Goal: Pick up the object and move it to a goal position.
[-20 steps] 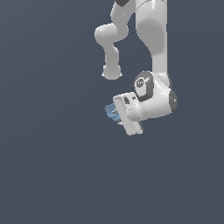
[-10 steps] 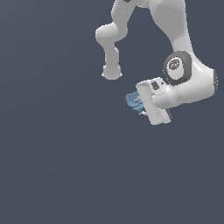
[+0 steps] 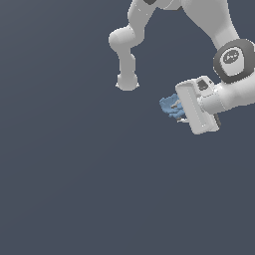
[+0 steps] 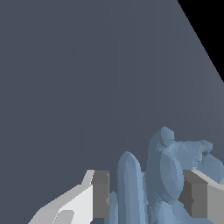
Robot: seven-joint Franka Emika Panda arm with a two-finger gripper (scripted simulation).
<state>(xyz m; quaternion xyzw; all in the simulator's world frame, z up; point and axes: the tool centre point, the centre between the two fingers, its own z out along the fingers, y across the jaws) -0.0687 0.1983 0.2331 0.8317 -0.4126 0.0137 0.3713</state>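
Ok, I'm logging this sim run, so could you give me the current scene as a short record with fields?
arm: one white Panda, reaching in from the top of the exterior view
gripper: shut on the object
object: small light-blue lumpy block, held between the fingers
object contact: fingers on both sides of it in the wrist view
surface: plain dark grey
goal marker: none visible

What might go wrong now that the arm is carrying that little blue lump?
1. The small light-blue lumpy block is bumpy, so the white end effector may be gripping it unevenly; it might slip out.
2. Much of the block sticks out past the grey pads, so a quick swing might twist it loose.
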